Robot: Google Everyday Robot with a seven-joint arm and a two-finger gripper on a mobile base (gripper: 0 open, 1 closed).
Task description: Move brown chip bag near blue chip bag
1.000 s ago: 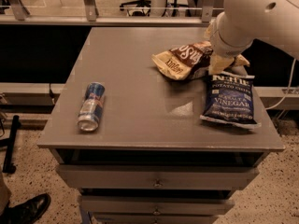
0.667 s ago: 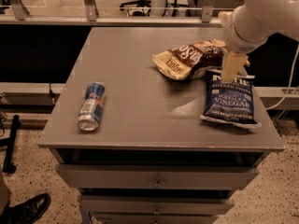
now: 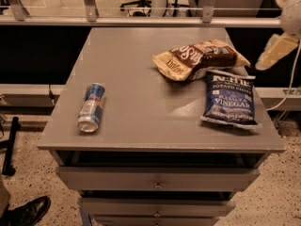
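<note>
The brown chip bag [image 3: 200, 58] lies on the grey table [image 3: 136, 79] at the back right, dark brown in the middle with tan ends. The blue chip bag [image 3: 230, 98] lies flat just in front of it, and their edges almost touch. My gripper [image 3: 276, 50] hangs off the table's right edge, up and to the right of both bags, touching neither and holding nothing I can see. Part of it is cut off by the picture's edge.
A blue and silver drink can [image 3: 91, 107] lies on its side at the table's left front. Drawers [image 3: 157, 178] sit under the tabletop. A rail [image 3: 141, 20] runs behind the table. A shoe [image 3: 28, 213] is on the floor at the bottom left.
My arm has pulled back up and to the right, off the brown bag and past the table's edge. Both bags and the can lie where they were.
</note>
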